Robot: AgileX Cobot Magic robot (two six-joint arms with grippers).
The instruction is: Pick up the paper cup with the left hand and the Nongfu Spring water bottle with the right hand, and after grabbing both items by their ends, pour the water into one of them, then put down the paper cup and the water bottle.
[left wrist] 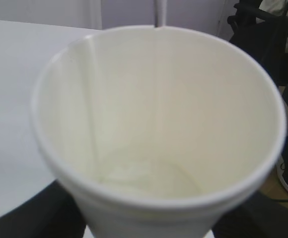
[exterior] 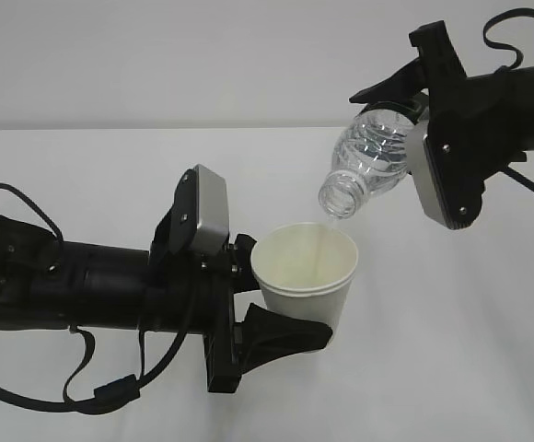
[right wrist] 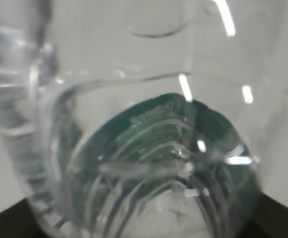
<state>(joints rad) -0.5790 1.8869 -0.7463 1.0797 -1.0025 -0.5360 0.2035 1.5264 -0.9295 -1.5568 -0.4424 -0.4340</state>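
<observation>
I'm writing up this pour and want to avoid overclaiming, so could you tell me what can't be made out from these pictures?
- Exterior view: the right gripper covers the bottle base, so the label is hidden.
- Exterior view: one left gripper finger sits behind the cup, so the contact is unclear.
- Left wrist view: water depth in the cup is too faint.
- Right wrist view: label print is blurred.

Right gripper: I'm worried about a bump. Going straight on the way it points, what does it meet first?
Probably the paper cup: the right gripper holds the bottle aimed down-left, its mouth just above the cup's rim. Depth is unclear.
</observation>
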